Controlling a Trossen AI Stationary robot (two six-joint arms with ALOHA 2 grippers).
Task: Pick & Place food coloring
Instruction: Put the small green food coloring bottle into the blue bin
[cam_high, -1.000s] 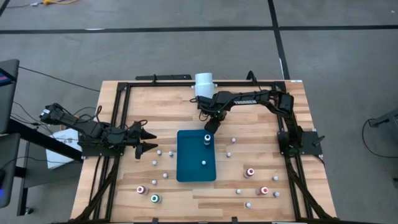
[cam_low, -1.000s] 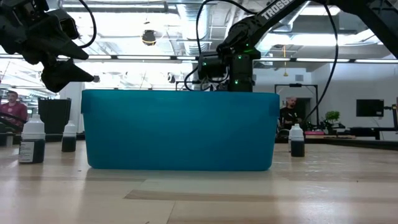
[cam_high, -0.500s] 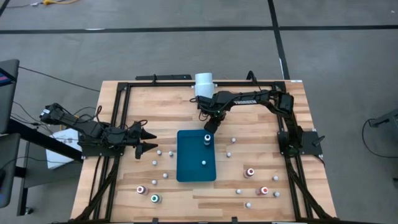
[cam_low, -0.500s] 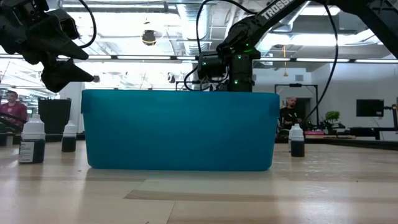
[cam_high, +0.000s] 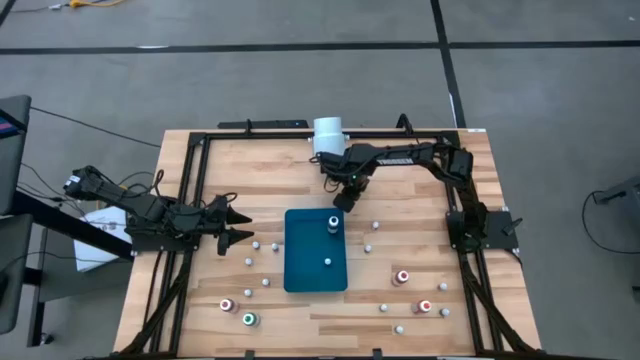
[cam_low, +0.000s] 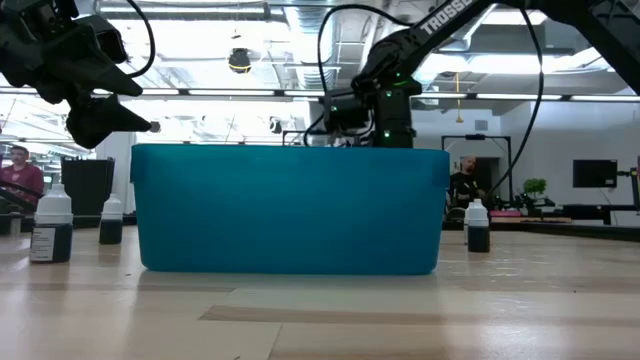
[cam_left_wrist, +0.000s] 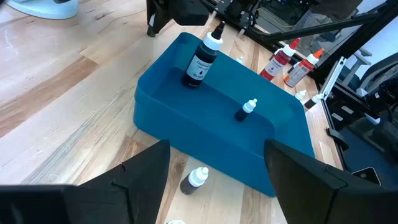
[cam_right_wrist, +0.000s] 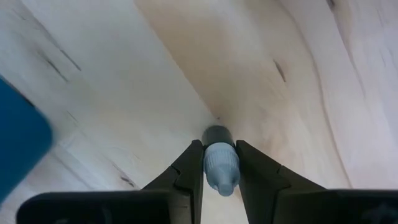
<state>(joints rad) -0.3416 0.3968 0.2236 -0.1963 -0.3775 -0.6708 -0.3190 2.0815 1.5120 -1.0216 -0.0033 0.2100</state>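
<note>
The food coloring is a set of tiny bottles scattered over the wooden table. Some have red tops (cam_high: 402, 277) or a green top (cam_high: 249, 319); others are small and whitish (cam_high: 257, 244). Two bottles (cam_left_wrist: 202, 56) (cam_left_wrist: 246, 110) stand upright in the teal tray (cam_high: 305, 262). My right gripper (cam_high: 344, 203) points down just beyond the tray's far edge, shut on a small dark bottle with a white cap (cam_right_wrist: 220, 163). My left gripper (cam_high: 240, 226) stands open over the table's left part, with nothing between its fingers (cam_left_wrist: 143, 180). My right gripper pinches the small bottle's white cap (cam_right_wrist: 221, 167) between its two fingers (cam_right_wrist: 186, 171), coming from above and pointing down. The dark body (cam_right_wrist: 216, 134) stands upright below the fingers. I cannot tell whether its base rests on the wood.
A large white cylinder (cam_high: 328, 134) stands at the table's far edge behind the right gripper. A black frame (cam_high: 190, 180) runs along the table's sides. In the low view, bottles (cam_low: 51, 228) (cam_low: 477, 226) stand on either side of the tray. People show in the room beyond.
My right gripper has tipped slightly, its lower end going a little toward the table's right edge, still just beyond the tray's far edge.
</note>
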